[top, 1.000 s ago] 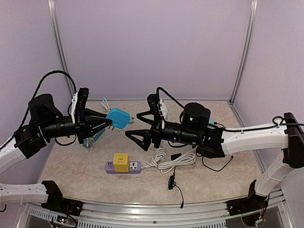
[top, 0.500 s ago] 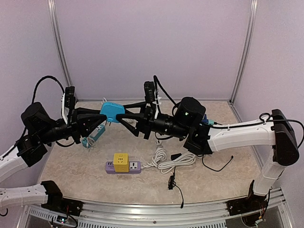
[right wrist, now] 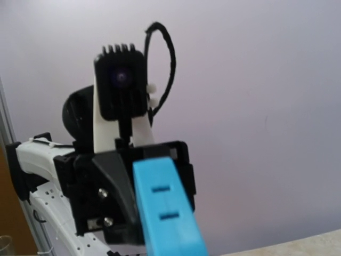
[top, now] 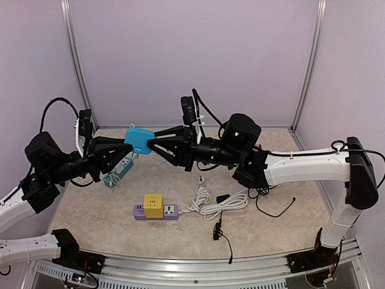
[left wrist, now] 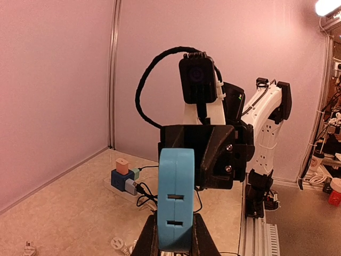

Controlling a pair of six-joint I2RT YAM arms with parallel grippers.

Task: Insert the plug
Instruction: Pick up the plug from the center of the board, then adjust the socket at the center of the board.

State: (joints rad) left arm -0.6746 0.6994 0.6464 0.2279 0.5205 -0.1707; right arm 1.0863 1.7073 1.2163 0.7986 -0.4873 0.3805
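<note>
I see 2 arms, and they look the same. The left arm [top: 13, 206] and the right arm [top: 301, 168] are made of long white tubes joined by fat, round black parts. Each arm starts at a black block [top: 67, 244] at the bottom. The left hand [top: 129, 149] and the right hand [top: 154, 140] are black, and each has 2 long pointed fingers. A small black camera [left wrist: 198, 77] sits on a white holder above each hand. A thick black woven cable [left wrist: 145, 85] loops up to it. I can see 2 shiny screws [right wrist: 104, 194] on the side of the left hand's black body.
</note>
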